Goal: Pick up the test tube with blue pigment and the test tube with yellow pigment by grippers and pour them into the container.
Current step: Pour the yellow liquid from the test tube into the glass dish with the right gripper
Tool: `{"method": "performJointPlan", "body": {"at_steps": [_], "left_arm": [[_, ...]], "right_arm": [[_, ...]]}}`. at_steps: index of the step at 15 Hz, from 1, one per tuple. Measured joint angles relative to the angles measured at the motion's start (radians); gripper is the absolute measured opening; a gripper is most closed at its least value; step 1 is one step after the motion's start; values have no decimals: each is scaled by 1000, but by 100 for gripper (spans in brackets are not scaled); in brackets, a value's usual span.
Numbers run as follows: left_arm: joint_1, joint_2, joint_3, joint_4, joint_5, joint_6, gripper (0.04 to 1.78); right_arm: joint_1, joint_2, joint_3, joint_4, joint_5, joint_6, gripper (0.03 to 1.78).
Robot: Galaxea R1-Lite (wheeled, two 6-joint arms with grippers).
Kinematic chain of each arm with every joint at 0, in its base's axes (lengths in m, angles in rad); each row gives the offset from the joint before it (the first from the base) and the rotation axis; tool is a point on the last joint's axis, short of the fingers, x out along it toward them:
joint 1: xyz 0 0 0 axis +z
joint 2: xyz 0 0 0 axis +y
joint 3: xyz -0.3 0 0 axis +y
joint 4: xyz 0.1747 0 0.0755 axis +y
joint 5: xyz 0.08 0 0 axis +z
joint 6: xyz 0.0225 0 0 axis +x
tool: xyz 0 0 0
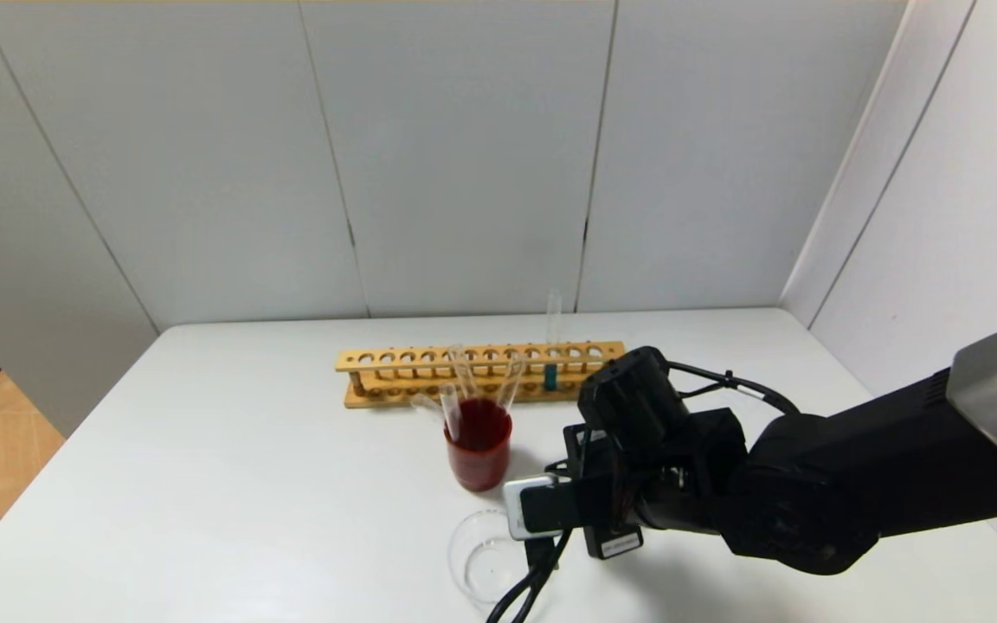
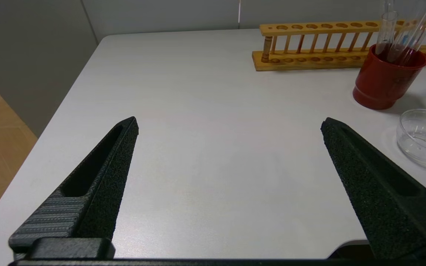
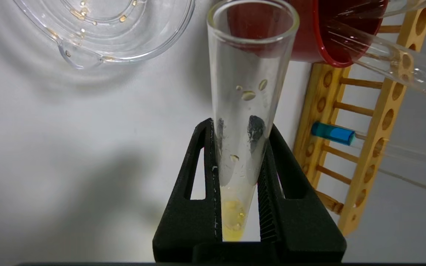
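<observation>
Right wrist view — my right gripper [image 3: 239, 162] is clamped on the test tube with yellow pigment [image 3: 248, 96], near the container [image 3: 105, 33]. The test tube with blue pigment [image 3: 333, 133] sits in the rack [image 3: 379, 122] — my left gripper [image 2: 229, 123] is wide apart.

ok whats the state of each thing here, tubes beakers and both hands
yellow tube: held in the right hand, a little yellow left at its base, drops on its wall
blue tube: upright in the rack, blue liquid inside
container: on the table, only yellow drops in it
red beaker: upright, clear tubes leaning in it
right hand: shut on the yellow tube
left hand: open, holding nothing
</observation>
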Motion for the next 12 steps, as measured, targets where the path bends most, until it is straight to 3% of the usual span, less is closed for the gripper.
{"method": "performJointPlan", "body": {"at_steps": [6, 12], "left_arm": [[0, 0, 0, 0, 0, 0, 175], [0, 0, 0, 0, 0, 0, 175]], "right_arm": [[39, -1, -51, 87, -81, -62, 36], [40, 28, -115, 174, -84, -73, 36]]}}
